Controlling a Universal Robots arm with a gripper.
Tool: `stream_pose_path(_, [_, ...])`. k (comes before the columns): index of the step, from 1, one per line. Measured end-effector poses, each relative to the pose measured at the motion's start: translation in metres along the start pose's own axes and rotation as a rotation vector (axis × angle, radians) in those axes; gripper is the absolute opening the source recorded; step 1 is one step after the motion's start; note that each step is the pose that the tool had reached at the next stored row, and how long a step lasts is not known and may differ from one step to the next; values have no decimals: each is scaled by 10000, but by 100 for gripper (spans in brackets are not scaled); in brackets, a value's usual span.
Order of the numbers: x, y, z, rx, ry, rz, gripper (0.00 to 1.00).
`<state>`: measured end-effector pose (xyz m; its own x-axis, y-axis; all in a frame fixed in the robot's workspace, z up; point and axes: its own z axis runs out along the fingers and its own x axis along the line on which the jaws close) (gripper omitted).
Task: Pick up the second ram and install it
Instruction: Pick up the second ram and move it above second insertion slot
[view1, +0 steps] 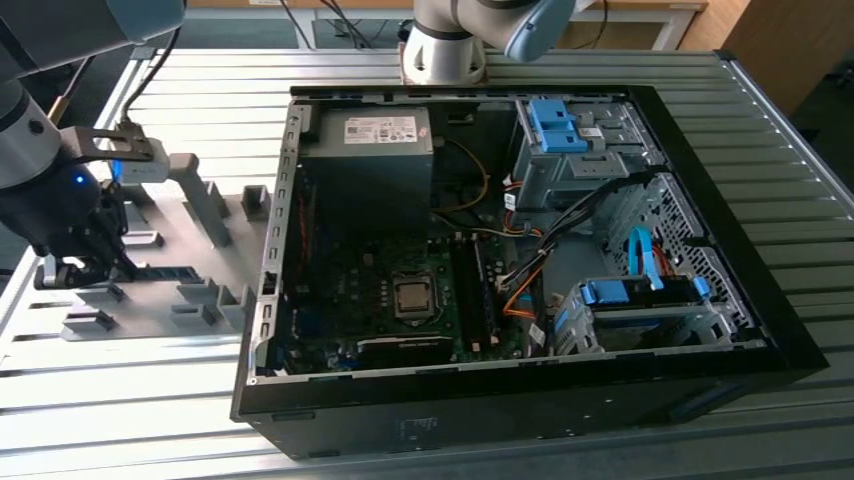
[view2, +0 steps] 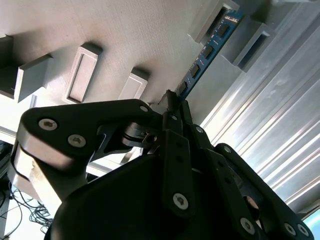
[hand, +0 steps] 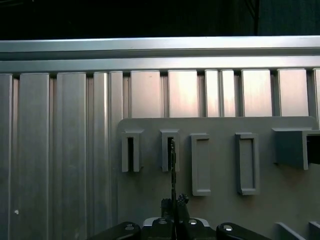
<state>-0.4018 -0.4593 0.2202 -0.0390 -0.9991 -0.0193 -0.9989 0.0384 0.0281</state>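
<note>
The second ram (view2: 207, 50) is a thin blue-green strip with dark chips. Its far end still sits between the grey fixture blocks (view2: 245, 37). My gripper (view2: 172, 102) is shut on the strip's near end. In the first wrist view the ram (hand: 173, 165) appears edge-on as a thin line, running from my gripper (hand: 174, 202) up into a slotted block (hand: 170, 150). In the exterior view my gripper (view1: 80, 270) hangs low over the grey fixture plate (view1: 154, 240) at the exterior view's left, beside the open computer case (view1: 747, 330).
The motherboard's memory slots (view1: 470, 290) lie inside the case, next to the processor socket (view1: 414, 297). Cables, blue drive cages (view1: 627, 295) and the power supply (view1: 367, 150) crowd the case. Several upright grey blocks (view1: 200, 195) stand on the fixture plate. The table is ribbed aluminium.
</note>
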Motion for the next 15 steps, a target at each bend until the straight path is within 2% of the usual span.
stream_pose_path(13, [0, 1, -31, -2, 1, 0, 14])
stream_pose_path(15, [-1, 2, -58, -1, 1, 0, 14])
